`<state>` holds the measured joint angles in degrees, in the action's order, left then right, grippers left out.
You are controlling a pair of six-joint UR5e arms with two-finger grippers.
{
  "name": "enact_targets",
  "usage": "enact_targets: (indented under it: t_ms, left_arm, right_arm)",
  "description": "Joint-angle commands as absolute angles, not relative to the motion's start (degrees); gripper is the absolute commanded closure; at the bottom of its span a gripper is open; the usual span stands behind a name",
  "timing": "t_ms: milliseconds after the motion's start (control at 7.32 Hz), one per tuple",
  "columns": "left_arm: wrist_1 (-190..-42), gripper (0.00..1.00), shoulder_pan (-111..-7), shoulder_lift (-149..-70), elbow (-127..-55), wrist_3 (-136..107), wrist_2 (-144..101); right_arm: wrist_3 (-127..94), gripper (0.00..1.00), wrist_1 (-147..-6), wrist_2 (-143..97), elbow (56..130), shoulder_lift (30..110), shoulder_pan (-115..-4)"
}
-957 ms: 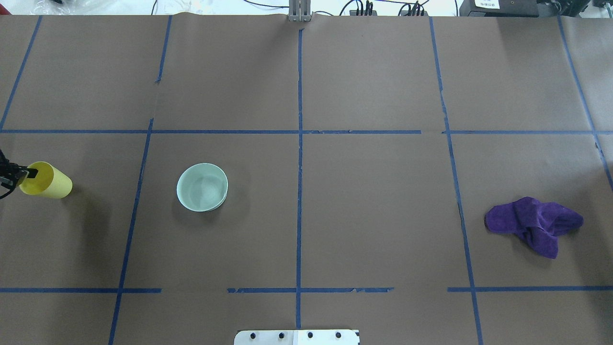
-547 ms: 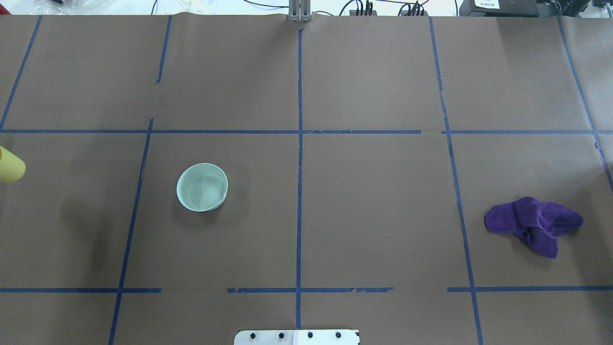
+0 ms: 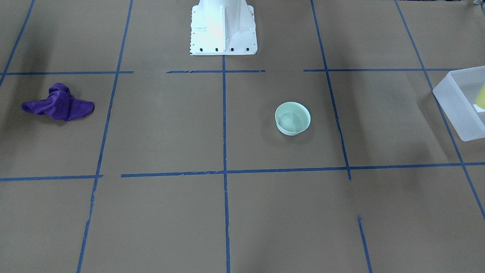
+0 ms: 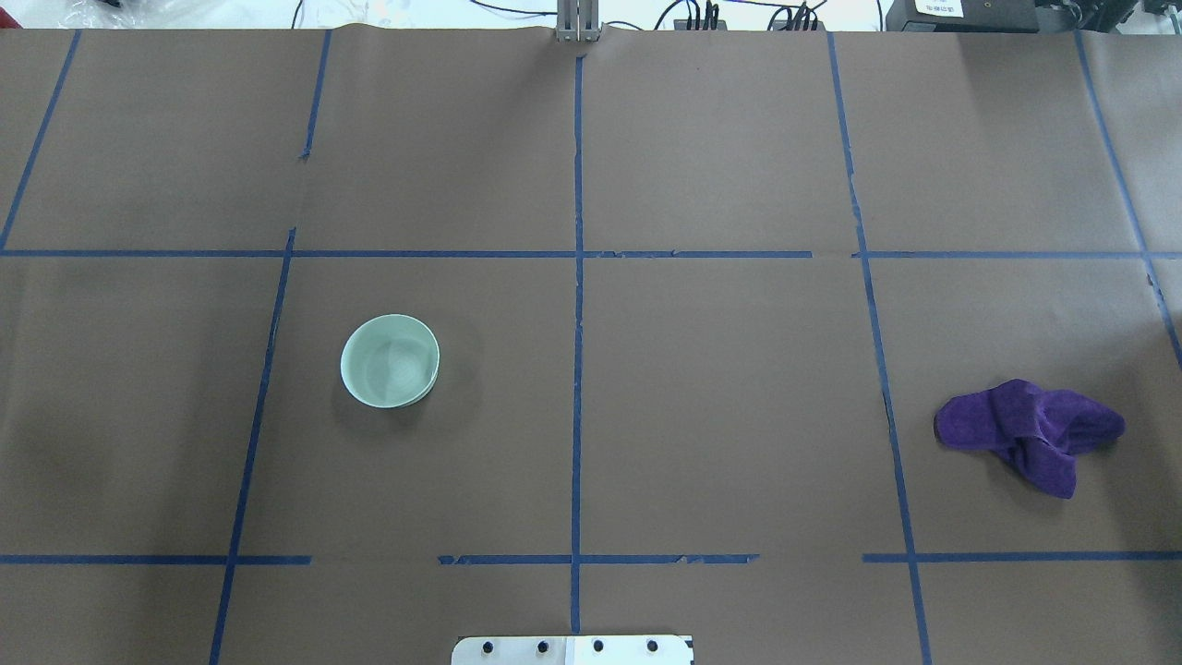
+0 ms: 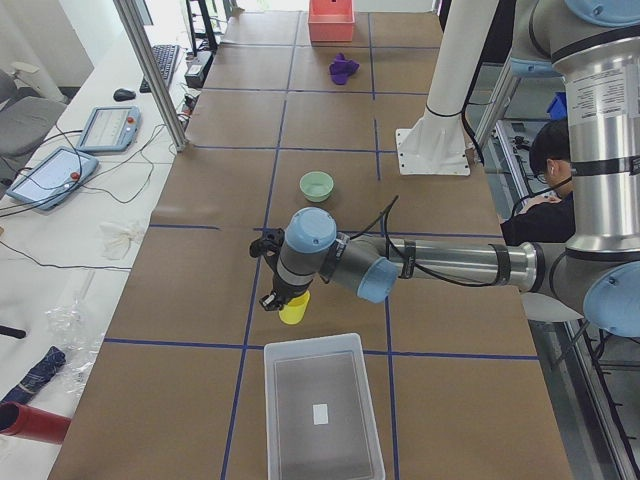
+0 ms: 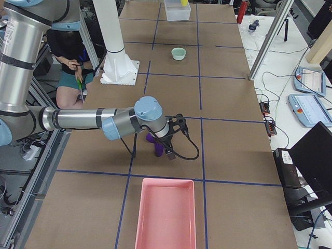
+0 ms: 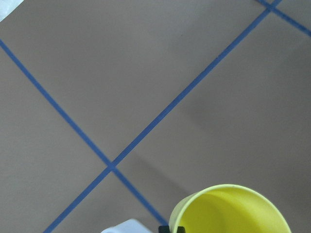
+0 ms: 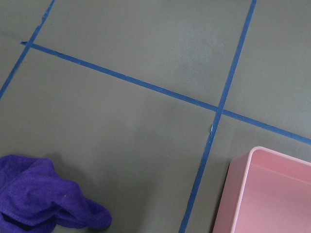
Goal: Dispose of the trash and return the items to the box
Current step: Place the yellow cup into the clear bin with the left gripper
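Observation:
My left gripper (image 5: 283, 298) is shut on the rim of the small yellow cup (image 5: 294, 310) and holds it in the air at the end of the frosted white box (image 5: 320, 410) that faces the bowl. The cup fills the bottom of the left wrist view (image 7: 233, 208) and shows at the right edge of the front view (image 3: 481, 96), over the box (image 3: 454, 110). The mint-green bowl (image 4: 390, 360) stands upright on the table, left of centre. My right gripper (image 6: 168, 154) hovers by the purple cloth (image 6: 151, 139); it is wide open.
The purple cloth (image 4: 1030, 432) lies crumpled at the right. A pink tray (image 6: 166, 215) stands beyond it at the table's right end, its corner in the right wrist view (image 8: 272, 194). The white robot base (image 3: 222, 28) is at the near middle edge.
My left gripper carried the yellow cup leftward out of the overhead view. The bowl and the cloth have not moved.

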<state>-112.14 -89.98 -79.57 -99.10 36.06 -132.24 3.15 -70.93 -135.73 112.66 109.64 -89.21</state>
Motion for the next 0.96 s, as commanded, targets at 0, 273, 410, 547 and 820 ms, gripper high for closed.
enact_targets:
  t_ms: [0,273,410,547,820]
  left_arm:
    - [-113.1,1.0,-92.02,-78.67,-94.5,42.98,-132.36]
    - [-129.02,1.0,-91.85,-78.58,-84.6,37.23,-132.62]
    - [-135.64,1.0,-91.5,-76.92,-83.33,31.26,-132.63]
    - [-136.57,1.0,-90.89,-75.77,-83.32,30.33,-134.02]
    - [-136.58,1.0,-88.08,-75.5,-83.23,26.39,-137.54]
  right_arm:
    - [3.16,0.0,-70.93,-135.7,112.68,109.69,-89.21]
    - [2.38,0.0,-68.66,-135.7,112.24,109.69,-89.21]
    - [2.37,0.0,-68.56,-135.7,112.24,109.69,-89.21]
    - [2.29,0.0,-68.64,-135.79,112.24,109.69,-89.21]
    - [2.29,0.0,-68.64,-135.7,112.24,109.69,-89.21]
